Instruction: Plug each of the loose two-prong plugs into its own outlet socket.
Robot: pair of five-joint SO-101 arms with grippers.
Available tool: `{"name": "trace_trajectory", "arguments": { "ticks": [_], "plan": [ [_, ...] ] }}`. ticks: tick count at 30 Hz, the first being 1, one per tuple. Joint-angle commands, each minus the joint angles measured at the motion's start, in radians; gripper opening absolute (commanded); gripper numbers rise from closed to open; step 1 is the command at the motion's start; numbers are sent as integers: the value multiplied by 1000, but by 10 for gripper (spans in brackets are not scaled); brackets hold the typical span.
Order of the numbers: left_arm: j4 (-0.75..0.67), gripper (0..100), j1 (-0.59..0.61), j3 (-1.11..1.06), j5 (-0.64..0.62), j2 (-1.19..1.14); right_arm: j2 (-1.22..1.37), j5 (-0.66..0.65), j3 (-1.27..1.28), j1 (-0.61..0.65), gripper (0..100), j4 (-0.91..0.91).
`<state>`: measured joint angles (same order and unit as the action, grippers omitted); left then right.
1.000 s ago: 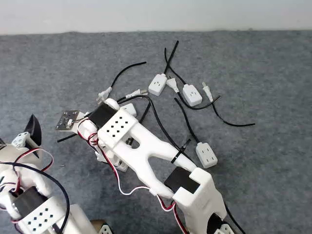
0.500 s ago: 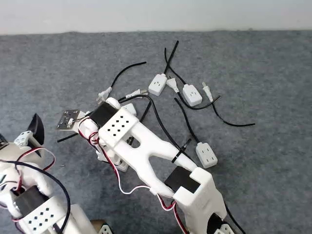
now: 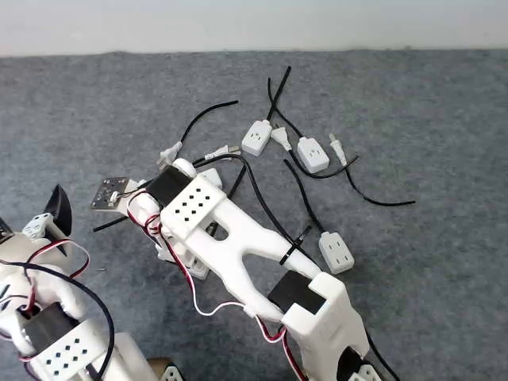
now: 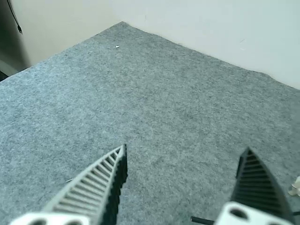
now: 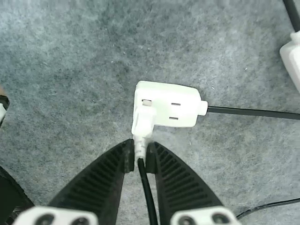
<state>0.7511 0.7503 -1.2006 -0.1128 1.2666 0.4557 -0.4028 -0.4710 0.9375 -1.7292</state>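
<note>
Hardly anything has shifted since the earlier frames: the left gripper (image 3: 44, 218) has drifted a touch at the lower left of the high view, and the right arm has kept its place over the middle of the carpet (image 3: 429, 302). In the right wrist view a white plug (image 5: 142, 124) sits pressed against one end of a white socket block (image 5: 166, 105), and the right gripper (image 5: 139, 145) is clamped on the plug's rear end. The plug's black cord (image 5: 146, 187) runs back between the two fingers. From above, that block (image 3: 210, 176) peeks out just beside the right arm's wrist. Farther out lie three other blocks (image 3: 256, 136) (image 3: 313, 154) (image 3: 336, 252), with loose plugs (image 3: 170, 152) (image 3: 222, 151) (image 3: 281, 139) (image 3: 336, 148) and black cords scattered among them. The left gripper (image 4: 185, 149) hangs well apart from all this, with its fingers spread wide over bare carpet (image 4: 154, 84).
</note>
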Motion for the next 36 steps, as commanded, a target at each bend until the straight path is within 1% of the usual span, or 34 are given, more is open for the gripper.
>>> {"name": "trace_trajectory", "arguments": {
  "ticks": [1,11,20,36],
  "plan": [
    [9,365,-5,36,-11,9,-7,-21,-17,-16,9,12],
    [9,366,-5,36,-11,9,-1,-21,-11,-16,9,10],
    [9,366,-5,36,-11,9,102,-21,-17,-16,9,28],
    [-5,366,0,33,-9,9,108,-15,-17,-13,9,65]
  ]
}}
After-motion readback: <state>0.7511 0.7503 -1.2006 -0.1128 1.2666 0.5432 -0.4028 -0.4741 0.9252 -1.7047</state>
